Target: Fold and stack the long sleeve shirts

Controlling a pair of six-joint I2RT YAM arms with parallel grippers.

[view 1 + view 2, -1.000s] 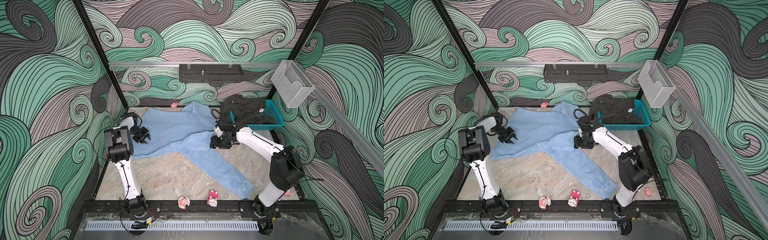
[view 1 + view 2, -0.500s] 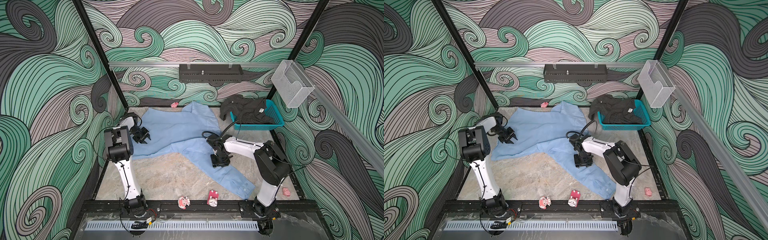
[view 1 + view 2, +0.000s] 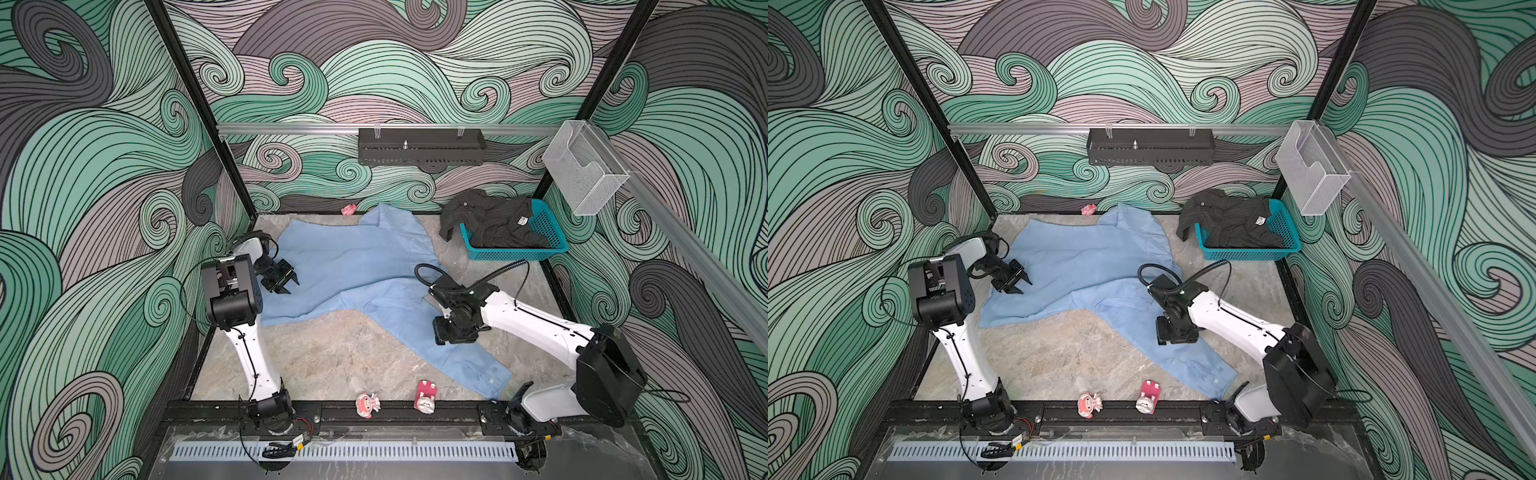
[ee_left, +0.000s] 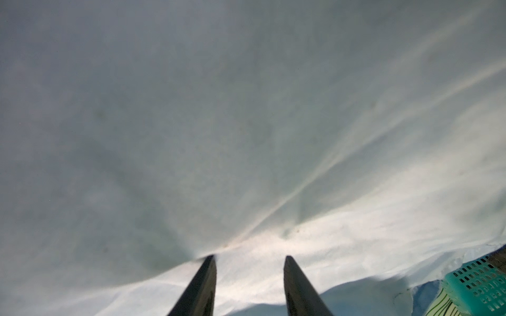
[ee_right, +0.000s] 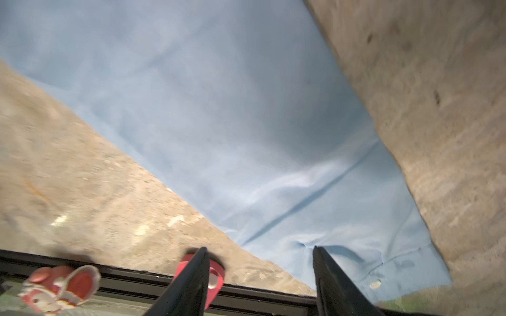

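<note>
Top views both show the biggest change: the right gripper [image 3: 452,337] has left the shoulder region beside the teal basket [image 3: 515,254] and travelled down the outstretched sleeve [image 3: 469,361] of the light blue shirt [image 3: 353,266]. It now hangs over the sleeve's middle, short of the cuff [image 3: 490,380]. Its jaws stand apart with nothing between them. The left gripper [image 3: 291,284] has stayed at the shirt's left edge, jaws parted, tips on cloth, gripping nothing.

I judge folding has not begun, and the sleeve looks like the intended grasp.

The light blue shirt lies spread and wrinkled on the table [image 3: 332,357], 1 sleeve running diagonally forward. The dark shirt [image 3: 490,220] sits crumpled in the basket, draping over its rim.
</note>
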